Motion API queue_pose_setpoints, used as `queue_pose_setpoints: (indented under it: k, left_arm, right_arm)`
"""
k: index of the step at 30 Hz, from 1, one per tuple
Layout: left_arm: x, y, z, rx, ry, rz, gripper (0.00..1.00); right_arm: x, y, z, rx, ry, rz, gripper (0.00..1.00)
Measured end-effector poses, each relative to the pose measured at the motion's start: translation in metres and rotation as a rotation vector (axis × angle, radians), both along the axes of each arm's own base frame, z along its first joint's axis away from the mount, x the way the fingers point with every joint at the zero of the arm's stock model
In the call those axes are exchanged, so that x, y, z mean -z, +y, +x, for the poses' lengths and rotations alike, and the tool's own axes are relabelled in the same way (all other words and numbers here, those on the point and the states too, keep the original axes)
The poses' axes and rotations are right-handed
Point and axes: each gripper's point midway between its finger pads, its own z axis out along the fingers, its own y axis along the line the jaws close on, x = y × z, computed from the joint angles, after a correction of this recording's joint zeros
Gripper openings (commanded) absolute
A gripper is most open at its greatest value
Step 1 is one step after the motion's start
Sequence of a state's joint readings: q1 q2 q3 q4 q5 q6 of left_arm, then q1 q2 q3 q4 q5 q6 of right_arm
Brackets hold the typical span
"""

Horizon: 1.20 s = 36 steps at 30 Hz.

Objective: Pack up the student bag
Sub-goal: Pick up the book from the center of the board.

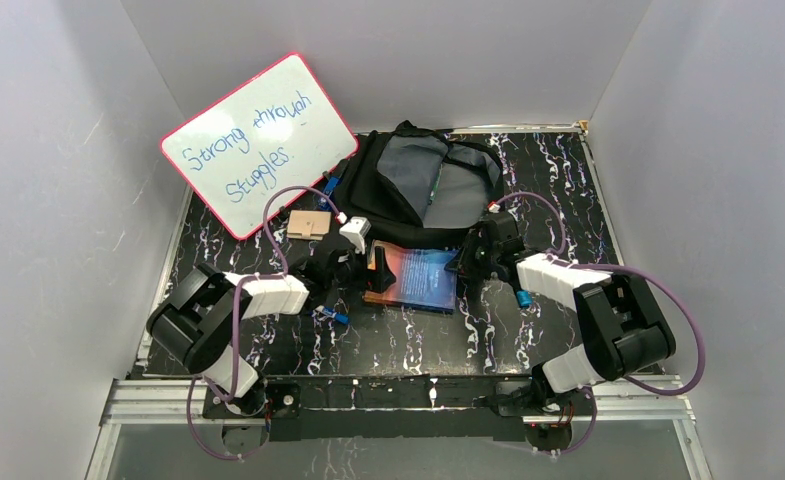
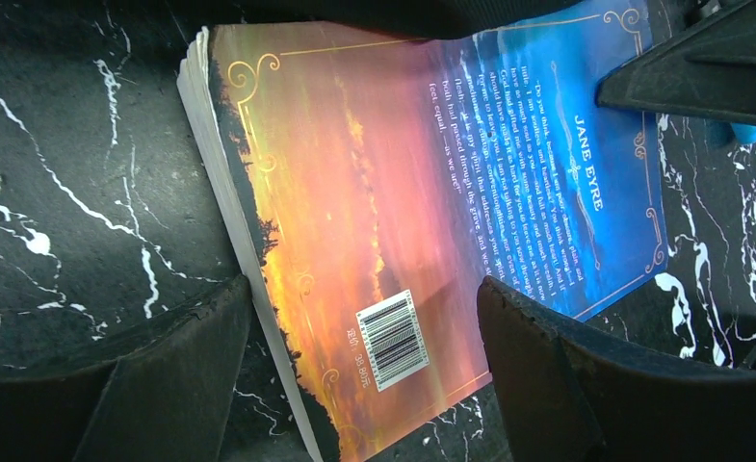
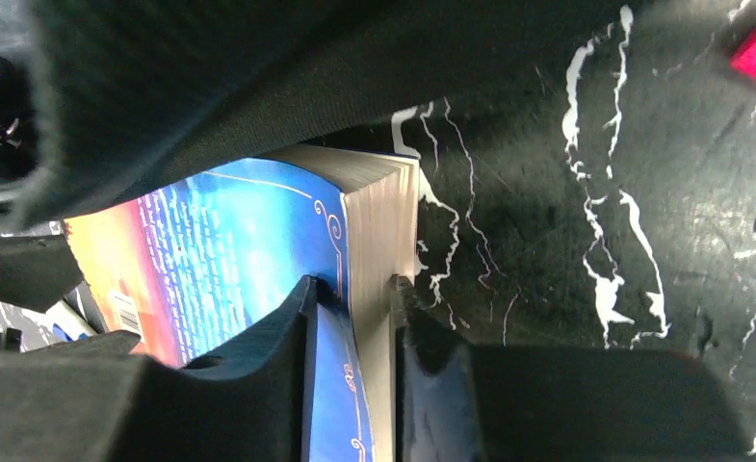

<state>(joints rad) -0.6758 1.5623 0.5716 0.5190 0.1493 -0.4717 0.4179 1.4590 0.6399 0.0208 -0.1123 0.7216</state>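
Student bag (image 1: 378, 185) gapes open beyond the book (image 2: 354, 173), right pincer (image 3: 354, 289) pinching it, left pincer (image 2: 364, 294) spread.

The book (image 2: 431, 221) has a glossy paper cover that catches the light, and matt, raw page edges. The bench (image 2: 75, 192) is smooth, black and marble-patterned, faintly shiny. The student bag (image 1: 378, 200) is matt black cloth with grey lining. The left pincer (image 2: 359, 298) has fingers (image 2: 162, 385) of matt black plastic, rough along the edges.
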Motion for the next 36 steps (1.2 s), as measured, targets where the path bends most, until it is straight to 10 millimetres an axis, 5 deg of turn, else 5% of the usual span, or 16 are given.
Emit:
queue_pose_setpoints:
  k: [3,16,25,28,33,36]
  left_arm:
    - [0.0,0.002,0.003,-0.005,-0.01,0.004,0.82]
    - [-0.006,0.005,0.007,-0.017,-0.046,0.035,0.87]
    - [-0.114,0.011,0.008,0.027,-0.369,-0.05,0.87]
    - [-0.122,0.004,-0.012,0.174,-0.479,-0.033,0.88]
    - [-0.09,-0.023,-0.083,0.572,-0.619,0.065,0.86]
    - [-0.076,-0.032,-0.102,0.73,-0.711,0.148,0.86]
  right_arm:
    - [-0.003,-0.001,0.004,-0.007,-0.021,0.004,0.0]
    - [-0.014,-0.001,-0.005,-0.029,-0.029,-0.004,0.0]
    - [-0.029,-0.001,-0.02,-0.048,-0.025,0.007,0.0]
    - [-0.032,-0.002,-0.023,-0.05,-0.022,0.007,0.0]
    - [-0.037,-0.003,-0.026,-0.051,-0.019,0.009,0.0]
    - [-0.043,-0.002,-0.026,-0.055,-0.021,0.014,0.0]
